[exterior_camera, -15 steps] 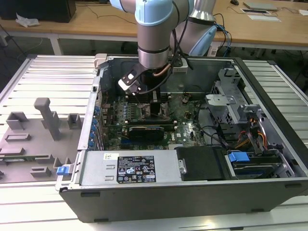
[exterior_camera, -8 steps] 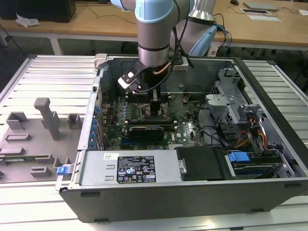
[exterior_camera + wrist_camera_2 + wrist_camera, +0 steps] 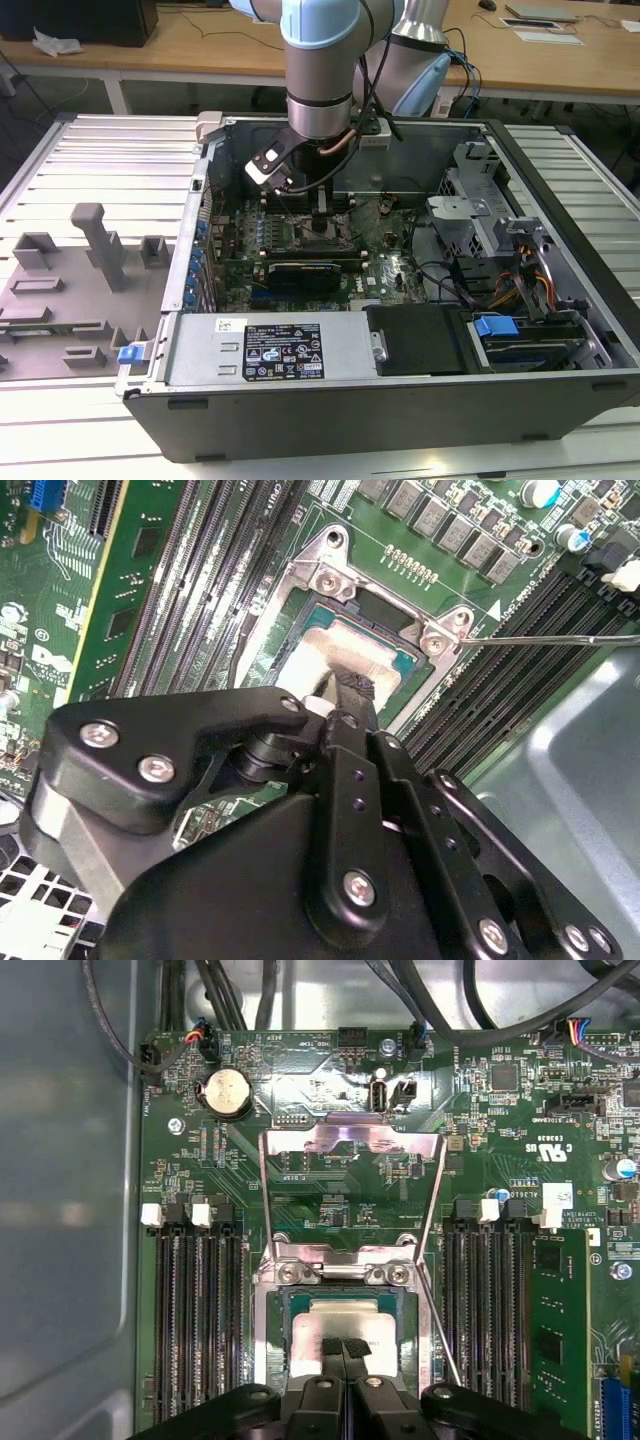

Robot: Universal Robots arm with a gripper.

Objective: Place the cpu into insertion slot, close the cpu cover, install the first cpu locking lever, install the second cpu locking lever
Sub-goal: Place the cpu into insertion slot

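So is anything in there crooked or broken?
Nothing looks broken. The cpu cover is flipped open and a thin lever sticks out loose; the cpu sits in the insertion slot.

The arm [image 3: 318, 95] is built of silver-grey cylindrical segments capped in pale blue. Black cables [image 3: 372, 75] and a copper-coloured hose [image 3: 337, 148] are run along its wrist. The gripper [image 3: 343, 1347] is formed of matte black plates, fastened with silver screws [image 3: 155, 770].
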